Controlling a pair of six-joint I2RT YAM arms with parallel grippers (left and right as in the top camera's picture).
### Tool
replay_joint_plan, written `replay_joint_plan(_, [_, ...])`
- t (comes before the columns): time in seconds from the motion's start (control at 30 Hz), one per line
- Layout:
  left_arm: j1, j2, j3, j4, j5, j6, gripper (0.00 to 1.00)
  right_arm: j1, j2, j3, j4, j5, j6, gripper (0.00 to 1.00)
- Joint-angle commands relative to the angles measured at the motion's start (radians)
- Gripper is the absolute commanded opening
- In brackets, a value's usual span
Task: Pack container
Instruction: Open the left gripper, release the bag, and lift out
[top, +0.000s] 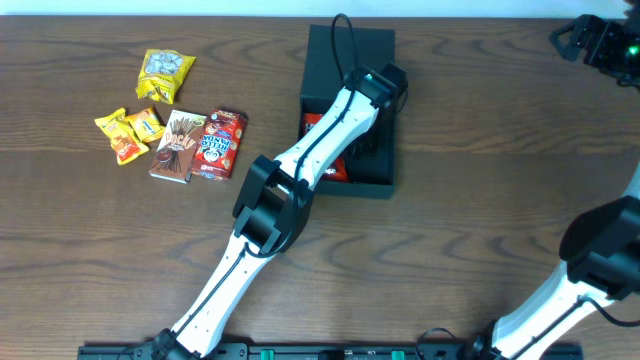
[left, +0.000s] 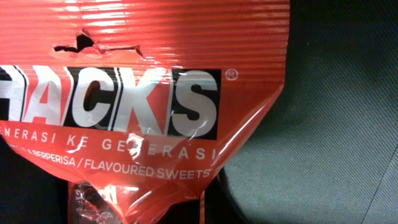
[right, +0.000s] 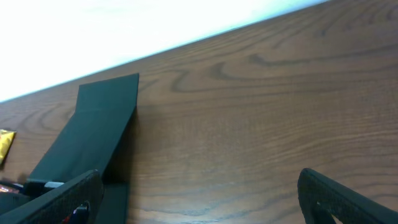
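The container is a dark box lying open in the middle of the table, its flap lid folded back at the far side. My left gripper reaches down inside it. In the left wrist view a red "HACKS" sweets packet fills most of the picture. Its narrow lower end runs into my left gripper, which is shut on it. From overhead the same red packet shows under the arm, in the box's left half. My right gripper hovers open at the far right corner, with nothing between its fingers.
Loose snacks lie left of the box: a yellow-silver bag, small orange and yellow packets, a brown stick-snack box and a red packet. The right wrist view shows the container's lid and bare wooden table.
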Motion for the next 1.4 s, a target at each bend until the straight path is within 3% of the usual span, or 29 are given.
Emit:
replay_joint_plan(0.0, [0.004,0.014,0.019,-0.003,0.004,0.022,0.06,-0.002,-0.003,-0.002,-0.004,-0.011,-0.012,0.99])
replay_joint_plan(0.3, [0.004,0.014,0.271,0.016,0.064,0.021,0.06,-0.002,-0.003,-0.002,-0.004,-0.007,-0.012,0.99])
replay_joint_plan(0.4, [0.005,0.014,0.260,0.052,0.142,-0.013,0.06,-0.002,-0.003,-0.002,-0.004,-0.007,-0.012,0.99])
replay_joint_plan(0.87, [0.004,0.032,0.236,0.097,0.250,-0.161,0.06,-0.002,-0.003,-0.002,-0.005,-0.008,-0.012,0.99])
replay_joint_plan(1.37, [0.004,0.088,0.236,0.149,0.435,-0.204,0.06,-0.002,-0.003,-0.002,-0.012,-0.008,-0.012,0.99])
